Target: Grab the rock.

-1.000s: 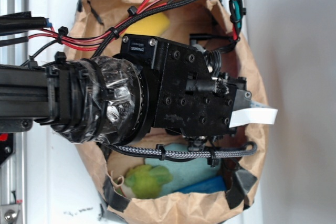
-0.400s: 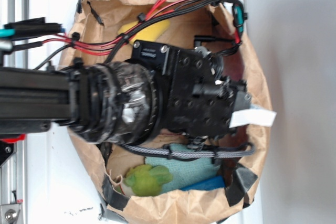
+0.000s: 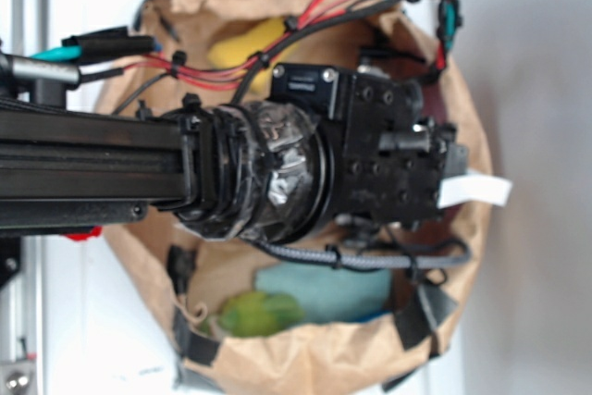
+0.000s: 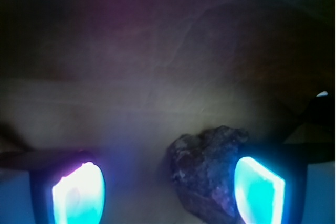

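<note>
Surface [image 3: 74,321] white, w/ brown paper bag [image 3: 314,363] on it. Arm reaches further across bag vs 1 s ago, hiding more yellow sponge [image 3: 242,42]. Gripper [image 4: 168,187] spread wide; rock [image 4: 207,174] between fingers, beside the right one.

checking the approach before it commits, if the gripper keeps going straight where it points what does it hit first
Most likely the rock. In the wrist view it sits between the open gripper's glowing fingers, close against the right one. Beyond it is only the brown paper bag. Depth is unclear.
</note>
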{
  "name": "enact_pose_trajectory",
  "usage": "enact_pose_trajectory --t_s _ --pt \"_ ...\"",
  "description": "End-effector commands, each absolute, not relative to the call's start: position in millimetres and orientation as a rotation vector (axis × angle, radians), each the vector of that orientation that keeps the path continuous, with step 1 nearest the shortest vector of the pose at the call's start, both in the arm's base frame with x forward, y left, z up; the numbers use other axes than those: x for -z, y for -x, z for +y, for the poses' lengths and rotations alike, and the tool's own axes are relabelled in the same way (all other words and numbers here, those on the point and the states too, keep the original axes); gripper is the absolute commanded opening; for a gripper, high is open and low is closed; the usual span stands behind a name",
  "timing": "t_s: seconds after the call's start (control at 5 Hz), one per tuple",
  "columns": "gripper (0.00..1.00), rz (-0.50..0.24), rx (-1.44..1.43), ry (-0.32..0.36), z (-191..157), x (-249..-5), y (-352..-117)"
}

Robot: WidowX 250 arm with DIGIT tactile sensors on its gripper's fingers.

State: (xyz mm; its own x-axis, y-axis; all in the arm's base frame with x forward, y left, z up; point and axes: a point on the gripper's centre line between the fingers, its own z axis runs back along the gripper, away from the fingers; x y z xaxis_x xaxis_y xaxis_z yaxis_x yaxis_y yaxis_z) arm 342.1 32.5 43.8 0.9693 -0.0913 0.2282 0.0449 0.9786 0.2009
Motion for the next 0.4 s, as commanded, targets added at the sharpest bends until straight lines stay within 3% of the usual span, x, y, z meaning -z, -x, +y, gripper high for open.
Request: enact_pose_trajectory --t_s 0.0,0.2 --pt "1.00 -0.303 0.014 -0.241 44.5 -53.9 -360.4" --pt "1.00 -0.317 -0.001 -0.264 47.7 -53.5 -361.1"
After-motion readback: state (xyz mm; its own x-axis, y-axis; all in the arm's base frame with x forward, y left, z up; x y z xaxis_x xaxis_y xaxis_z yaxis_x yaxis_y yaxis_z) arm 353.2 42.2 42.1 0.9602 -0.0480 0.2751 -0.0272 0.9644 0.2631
